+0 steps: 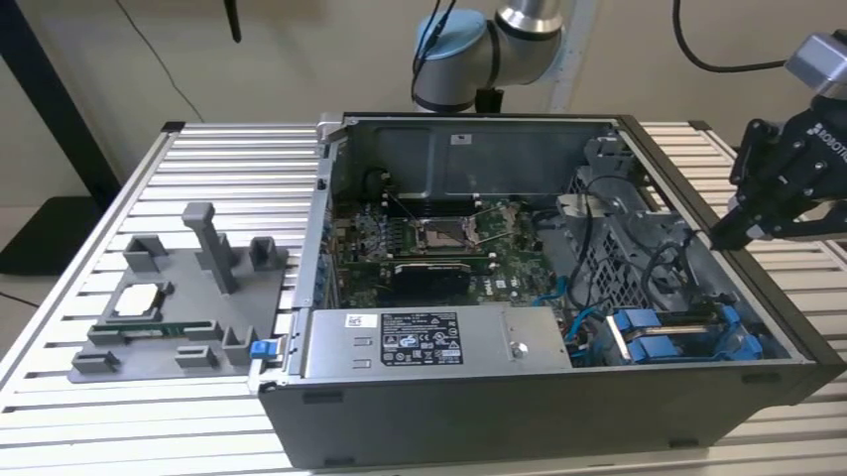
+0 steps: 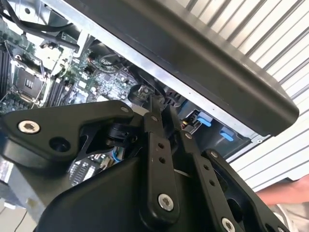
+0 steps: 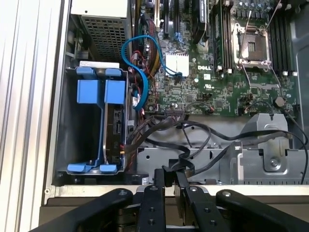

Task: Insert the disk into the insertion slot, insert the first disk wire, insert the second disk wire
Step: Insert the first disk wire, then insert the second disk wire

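The disk (image 3: pixel 115 131) stands edge-on inside the insertion slot (image 1: pixel 677 335), a grey cage in the case's corner at the exterior view's right. Blue carrier tabs (image 3: pixel 99 92) cap the cage. A bundle of black wires (image 3: pixel 159 126) runs from beside the disk up to my gripper (image 3: pixel 170 175). The fingers stand close together, and a black plug at the end of one wire sits between them. In the exterior view my gripper (image 1: pixel 728 236) hangs just over the case's right wall. The second wrist view shows the gripper (image 2: pixel 163 110) above that wall too.
A blue cable (image 3: pixel 140 82) loops from the motherboard (image 1: pixel 423 248) toward the cage. The grey power-supply box (image 1: pixel 437 342) fills the case's near side. A grey fixture tray (image 1: pixel 173 297) lies on the slatted table (image 1: pixel 212 149). A person's hand (image 2: pixel 285 203) shows beside the case.
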{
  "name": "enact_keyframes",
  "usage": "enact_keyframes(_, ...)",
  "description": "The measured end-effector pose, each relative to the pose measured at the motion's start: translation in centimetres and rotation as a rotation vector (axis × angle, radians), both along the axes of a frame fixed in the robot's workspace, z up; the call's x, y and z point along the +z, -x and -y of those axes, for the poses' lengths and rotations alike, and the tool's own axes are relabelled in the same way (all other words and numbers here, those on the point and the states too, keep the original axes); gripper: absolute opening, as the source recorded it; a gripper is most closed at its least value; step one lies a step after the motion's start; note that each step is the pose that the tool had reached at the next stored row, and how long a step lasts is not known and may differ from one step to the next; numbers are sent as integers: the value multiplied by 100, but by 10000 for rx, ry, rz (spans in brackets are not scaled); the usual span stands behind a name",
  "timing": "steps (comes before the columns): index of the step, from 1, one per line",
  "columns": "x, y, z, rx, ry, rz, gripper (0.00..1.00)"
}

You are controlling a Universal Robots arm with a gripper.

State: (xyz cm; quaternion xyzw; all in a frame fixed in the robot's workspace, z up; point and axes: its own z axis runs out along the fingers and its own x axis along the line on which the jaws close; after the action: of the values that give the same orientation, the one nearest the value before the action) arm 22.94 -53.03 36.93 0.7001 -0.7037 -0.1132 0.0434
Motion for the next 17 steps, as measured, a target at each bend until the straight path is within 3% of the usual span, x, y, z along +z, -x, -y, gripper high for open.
enact_keyframes(1, -1, 0, 0, -12, -19, -16, 100)
enact_keyframes(2, -1, 0, 0, -20, -34, -22, 0)
enact_keyframes(17, -1, 1, 35, -47, -168, -27, 0)
